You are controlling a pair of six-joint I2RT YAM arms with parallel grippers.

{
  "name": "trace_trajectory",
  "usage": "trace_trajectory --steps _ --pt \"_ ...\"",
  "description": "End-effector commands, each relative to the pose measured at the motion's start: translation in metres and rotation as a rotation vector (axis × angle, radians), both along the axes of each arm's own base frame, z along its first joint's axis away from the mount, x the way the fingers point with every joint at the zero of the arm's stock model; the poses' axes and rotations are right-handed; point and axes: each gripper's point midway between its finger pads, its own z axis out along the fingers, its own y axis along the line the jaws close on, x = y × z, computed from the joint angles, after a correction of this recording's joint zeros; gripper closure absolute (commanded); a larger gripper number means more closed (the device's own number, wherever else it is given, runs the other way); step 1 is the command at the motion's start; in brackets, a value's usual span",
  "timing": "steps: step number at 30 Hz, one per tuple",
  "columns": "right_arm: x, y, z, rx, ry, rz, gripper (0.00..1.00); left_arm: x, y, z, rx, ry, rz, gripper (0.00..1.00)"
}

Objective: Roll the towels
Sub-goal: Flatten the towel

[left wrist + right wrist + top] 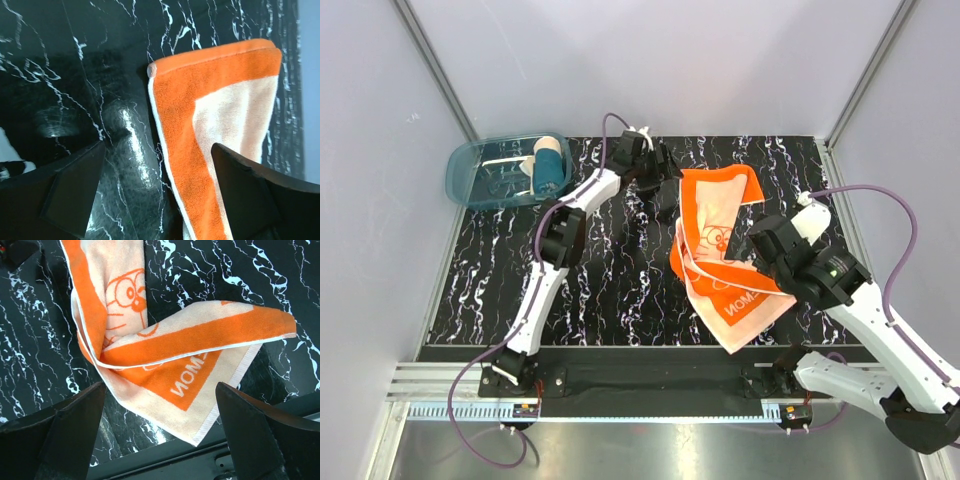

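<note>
On the black marbled tabletop (610, 290) the orange towel (720, 215) lies crumpled and folded over itself, the right jaws spread wide and empty above its near end, the left jaws open over its far corner, and at the far left the blue tub (460, 165) holds the rolled teal towel (548, 172).

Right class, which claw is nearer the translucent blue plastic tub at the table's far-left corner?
Left. The left claw hangs right of the tub, over the bright orange cloth towel's far edge; the right claw is farther right, over that towel's near half.
</note>
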Motion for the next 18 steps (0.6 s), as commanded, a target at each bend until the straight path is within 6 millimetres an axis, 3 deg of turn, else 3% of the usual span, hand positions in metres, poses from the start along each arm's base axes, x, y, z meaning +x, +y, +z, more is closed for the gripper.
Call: trace_trajectory --steps 1,6,8,12,16,17,18 --pt "0.011 -0.002 0.014 -0.011 -0.045 -0.008 0.00 -0.020 -0.034 0.007 -0.166 0.051 -0.088 0.11" --pt "0.011 0.000 0.008 0.003 -0.030 -0.003 0.00 -0.048 -0.053 -0.017 -0.141 0.124 -0.134 0.17" --pt "0.010 -0.001 0.006 0.013 -0.028 -0.005 0.00 -0.053 -0.057 -0.029 -0.142 0.165 -0.125 0.25" --pt "0.003 -0.006 0.004 0.018 -0.026 -0.014 0.00 -0.056 -0.063 -0.037 -0.170 0.199 -0.120 0.43" --pt "-0.004 -0.015 0.006 0.008 -0.029 -0.028 0.00 -0.045 -0.057 -0.027 -0.187 0.172 -0.099 0.79" --pt "-0.005 -0.016 0.006 0.007 -0.029 -0.029 0.00 -0.041 -0.054 -0.020 -0.190 0.159 -0.088 0.99" --pt "-0.006 -0.018 0.006 0.002 -0.031 -0.034 0.00 -0.036 -0.049 -0.015 -0.192 0.148 -0.078 1.00"
